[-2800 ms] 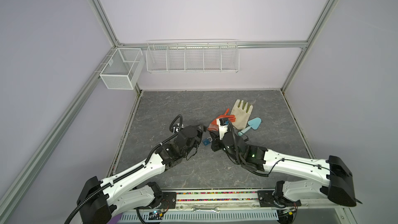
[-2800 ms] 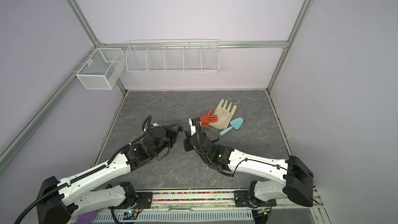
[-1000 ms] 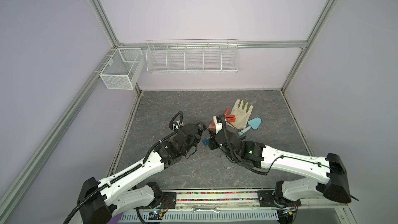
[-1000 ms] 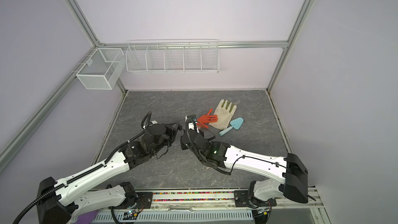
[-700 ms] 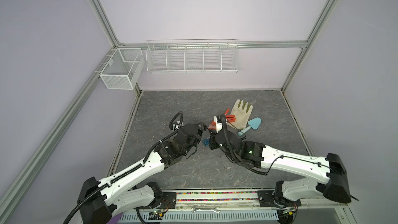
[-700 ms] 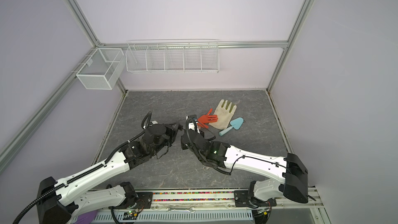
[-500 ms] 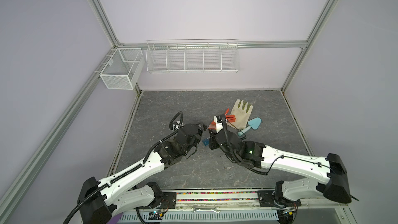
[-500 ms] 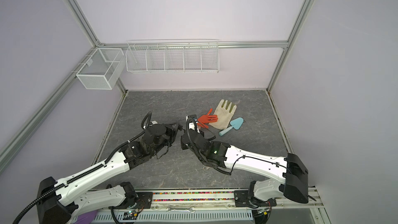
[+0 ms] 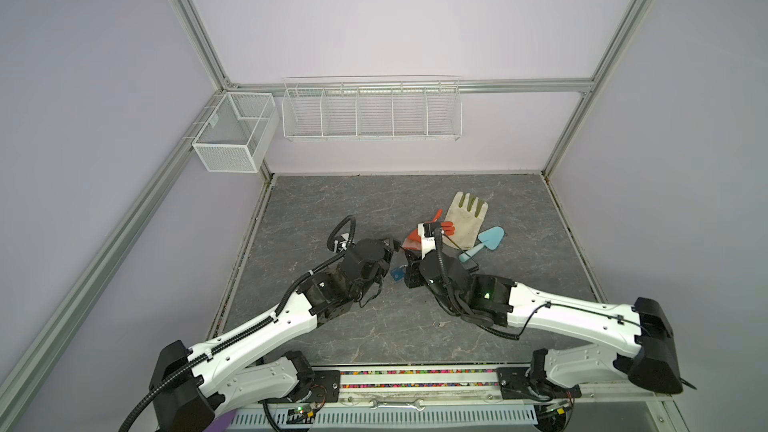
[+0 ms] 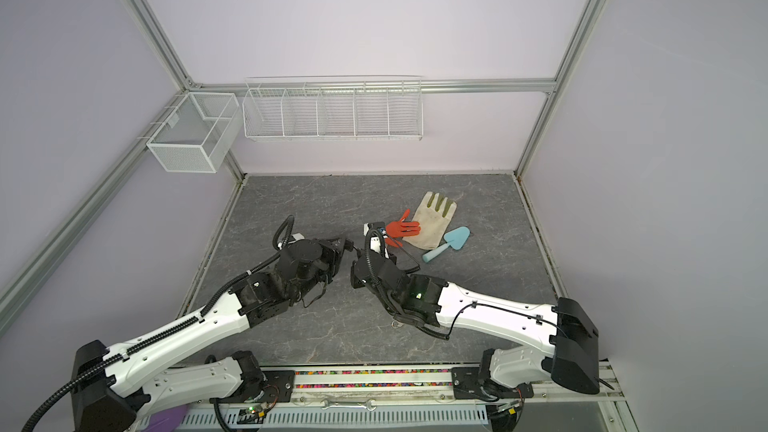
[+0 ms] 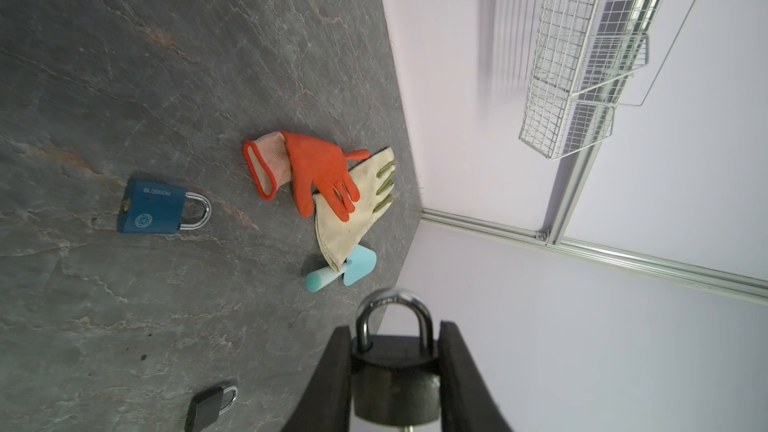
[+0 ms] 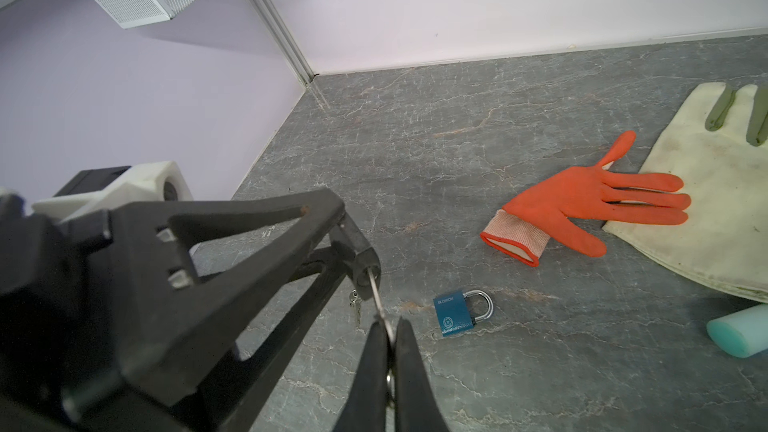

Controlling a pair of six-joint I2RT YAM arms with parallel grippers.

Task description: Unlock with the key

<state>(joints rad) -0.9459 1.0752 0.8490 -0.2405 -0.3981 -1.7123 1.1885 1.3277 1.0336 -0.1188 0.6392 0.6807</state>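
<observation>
Lavender walls and alu frame are boxing in a grey marbled tabletop (image 9: pixel 374 197). A wire rack (image 9: pixel 372 112) and a mesh basket (image 9: pixel 230 135) are hanging at the back.

Two white arms are reaching in from the near edge and meeting mid-table, above the surface. Lying off to the right, apart from the work:
- a cream glove (image 12: pixel 715 201)
- an orange glove (image 12: pixel 582 209), fingers overlapping its edge
- a teal trowel (image 10: pixel 446 245), beside the cream cuff

The left gripper (image 11: pixel 394 338) is clamping the dark padlock (image 11: pixel 395 384) by its body sides, jaws narrow. Both shackle legs are sitting in the body, so prob. not yet unlocked.

The right gripper (image 12: pixel 389 326) is pinching fully closed on the key (image 12: pixel 376 297). The blade is running up to the padlock's underside, at the keyhole. How deep it is sitting: can't tell.

Two spare locks are lying on the tabletop below, a blue padlock (image 12: pixel 453 313) and a small black padlock (image 11: pixel 205 409). Neither is being touched.

Step in hand, as I'm reading it: seating and turning the key. To do it well:
- Be lining the blade up w/ the keyway before any twist.
- Be pushing it fully home first.
- Be rotating the right wrist about the key's own axis, not swinging it.
- Be keeping the left clamp firm against the torque, since only two sides are being held.
- Thin blade, so side load is risking a bend, or levering the lock out of the clamp.
- Be watching the shackle for release.
</observation>
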